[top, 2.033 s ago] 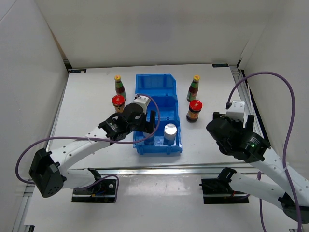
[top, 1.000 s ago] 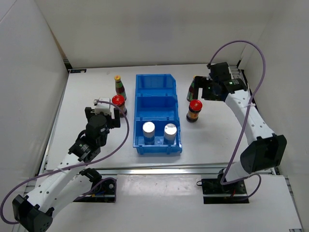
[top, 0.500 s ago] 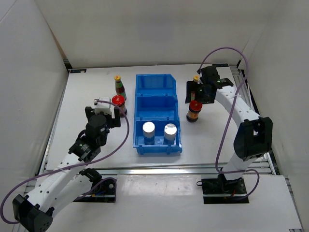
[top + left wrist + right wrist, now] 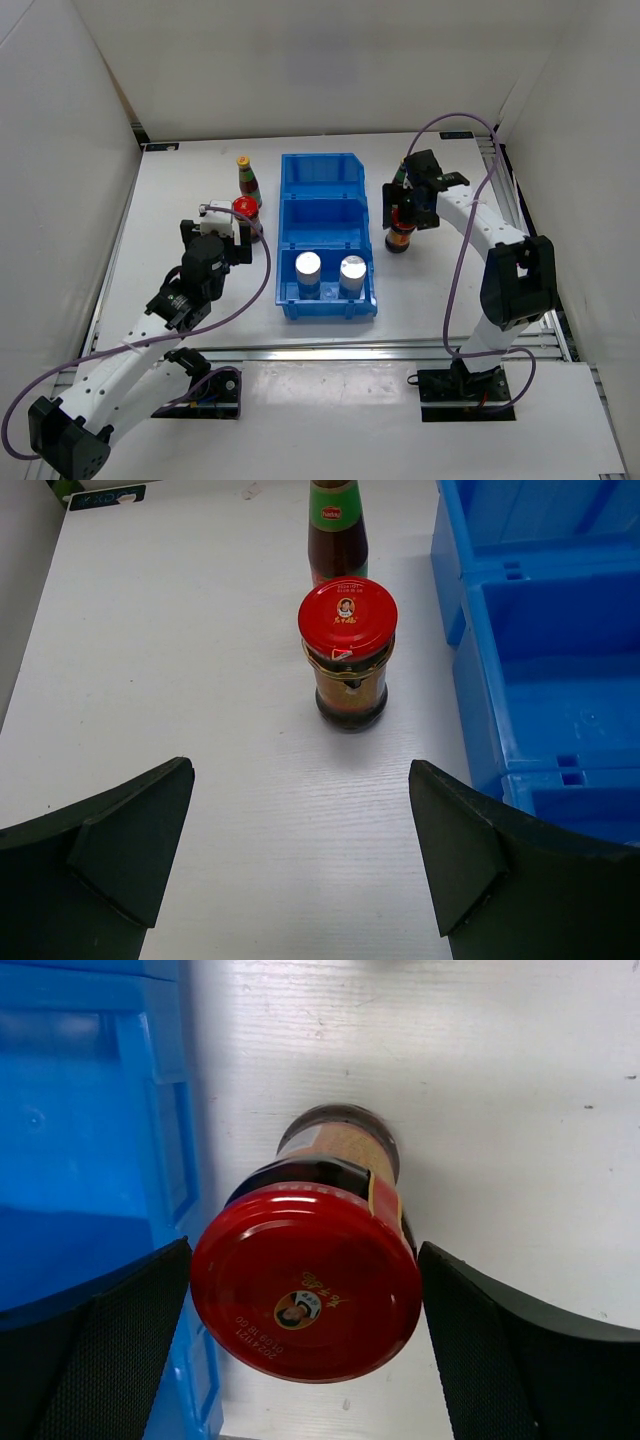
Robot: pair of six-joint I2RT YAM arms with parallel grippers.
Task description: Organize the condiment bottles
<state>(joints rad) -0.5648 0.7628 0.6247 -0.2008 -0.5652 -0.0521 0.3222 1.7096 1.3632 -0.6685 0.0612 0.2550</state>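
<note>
The left gripper (image 4: 300, 775) is hovering with its fingers spread wide; its red-lidded jar (image 4: 346, 650), squat dark glass, is standing upright straight ahead, centred on the gap, beside the blue bin (image 4: 540, 680); a slim dark sauce bottle (image 4: 337, 530) is standing just beyond; farther off, the right gripper (image 4: 305, 1260) is straddling the other jar (image 4: 305, 1295), fingers apart around its glossy round lid, probably nearer to grasping.

Two shakers (image 4: 308, 265) (image 4: 352, 267), two red-lidded jars (image 4: 245, 210) (image 4: 400, 238), two sauce bottles (image 4: 247, 180) (image 4: 397, 183), one bin (image 4: 320, 165).
</note>
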